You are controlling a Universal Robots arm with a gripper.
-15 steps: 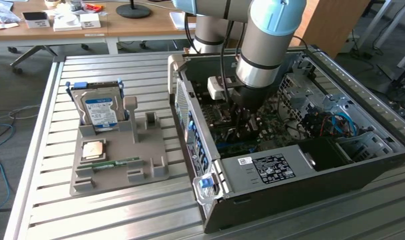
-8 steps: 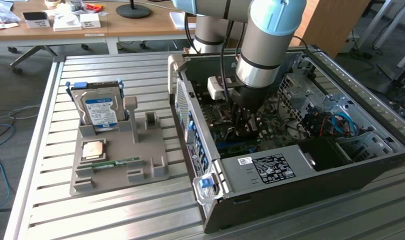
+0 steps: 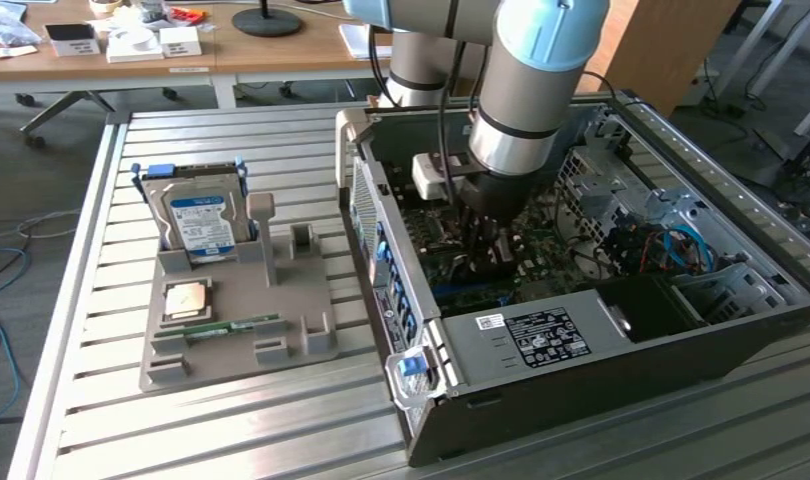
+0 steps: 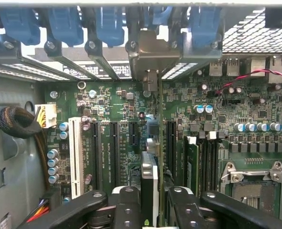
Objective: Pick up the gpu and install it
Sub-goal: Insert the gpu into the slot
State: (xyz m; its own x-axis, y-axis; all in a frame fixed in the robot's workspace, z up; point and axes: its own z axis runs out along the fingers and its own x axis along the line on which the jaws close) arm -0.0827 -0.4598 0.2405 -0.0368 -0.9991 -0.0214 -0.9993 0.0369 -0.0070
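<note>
Gpu [image 4: 149, 181] edge-on, thin dark card, silver bracket, clamped in claw [image 4: 150, 205].

You get even daylight across the slatted metal worktop [image 3: 245, 420], with soft shadows. Inside the open grey computer case [image 3: 619, 350] it's dimmer, and the black fingers [image 4: 126, 210] look blurred up close.

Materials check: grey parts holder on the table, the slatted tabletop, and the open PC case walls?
Grey moulded parts holder: looks like matte plastic, possibly printed; uniform dull grey, chunky upright tabs, no shine. Slatted tabletop: probably aluminium profile; pale brushed sheen, straight grooves. Open computer case: seemingly sheet steel, dark outside, bare grey inside; thin folded edges and a perforated panel.
</note>
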